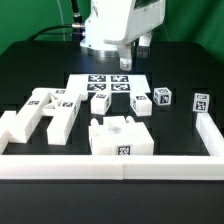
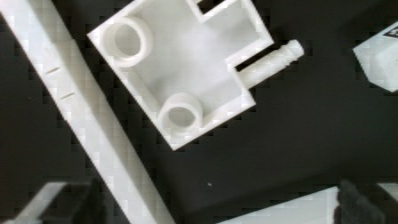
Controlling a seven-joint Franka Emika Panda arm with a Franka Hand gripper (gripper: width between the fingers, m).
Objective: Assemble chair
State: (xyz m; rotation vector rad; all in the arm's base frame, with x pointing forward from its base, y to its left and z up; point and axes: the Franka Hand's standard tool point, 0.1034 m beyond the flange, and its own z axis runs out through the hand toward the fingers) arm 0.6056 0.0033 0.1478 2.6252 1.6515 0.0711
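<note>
Overhead, the pincer hangs wide open, empty, with a chair piece lying near the rail.

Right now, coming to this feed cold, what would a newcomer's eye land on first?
White chair pieces lie loose on the black table, the chunkiest one nearest the front border rail. The arm hangs over the table in front of the marker board, its pincer open and empty. The wrist view shows a flat piece with two round sockets beside a long white rail.

Table: chair pieces, marker board
</note>
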